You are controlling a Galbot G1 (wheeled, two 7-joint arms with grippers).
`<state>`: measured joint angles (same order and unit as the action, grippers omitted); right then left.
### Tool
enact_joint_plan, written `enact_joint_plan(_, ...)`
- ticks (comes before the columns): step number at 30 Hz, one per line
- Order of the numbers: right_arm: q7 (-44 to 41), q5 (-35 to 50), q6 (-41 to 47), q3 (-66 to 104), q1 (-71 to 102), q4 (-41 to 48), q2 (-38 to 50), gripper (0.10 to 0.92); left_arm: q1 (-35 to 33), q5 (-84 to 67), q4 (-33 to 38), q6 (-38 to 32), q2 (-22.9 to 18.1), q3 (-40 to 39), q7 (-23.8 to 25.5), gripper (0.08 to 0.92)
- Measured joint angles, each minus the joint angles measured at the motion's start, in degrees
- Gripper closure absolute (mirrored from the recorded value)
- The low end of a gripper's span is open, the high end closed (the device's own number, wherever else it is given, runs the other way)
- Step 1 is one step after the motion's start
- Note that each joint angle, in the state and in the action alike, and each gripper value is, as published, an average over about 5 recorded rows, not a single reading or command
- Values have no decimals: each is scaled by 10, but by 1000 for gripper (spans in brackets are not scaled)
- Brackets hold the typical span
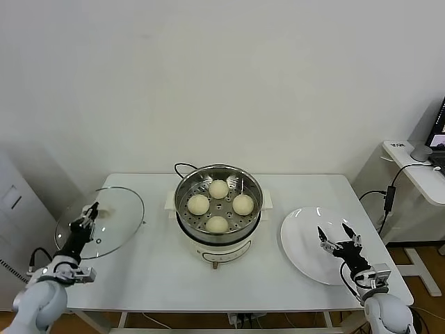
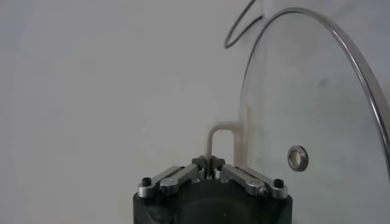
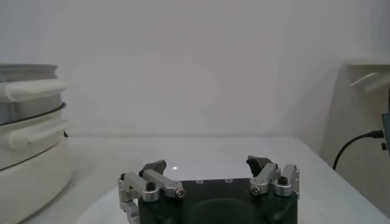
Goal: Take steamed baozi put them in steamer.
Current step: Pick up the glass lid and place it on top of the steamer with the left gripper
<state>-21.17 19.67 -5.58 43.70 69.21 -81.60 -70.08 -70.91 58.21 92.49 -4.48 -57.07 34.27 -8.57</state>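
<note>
Four cream-white baozi (image 1: 218, 188) lie on the perforated tray inside the steel steamer (image 1: 183, 189) at the table's middle. Its white wall shows in the right wrist view (image 3: 27, 170). My left gripper (image 1: 92, 210) is shut on the cream handle (image 2: 223, 135) of the glass lid (image 1: 115, 209) and holds the lid tilted at the table's left end; the lid also shows in the left wrist view (image 2: 323, 109). My right gripper (image 1: 335, 235) is open and empty over the white plate (image 1: 302, 240); it also shows in the right wrist view (image 3: 207, 165).
The steamer's black cord (image 1: 182, 167) loops behind it. A side desk with a mouse (image 1: 419, 152) and cables stands off the right end of the white table (image 1: 139, 271).
</note>
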Motion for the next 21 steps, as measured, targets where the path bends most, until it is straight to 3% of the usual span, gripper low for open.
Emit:
enact_joint_plan(11, 0, 3, 3, -4, -3, -7, 9, 203, 14, -20, 125, 108, 33, -56, 70, 895)
enact_joint_plan(21, 3, 3, 5, -7, 2, -17, 13, 203, 76, 15, 195, 239, 26, -168, 130, 895)
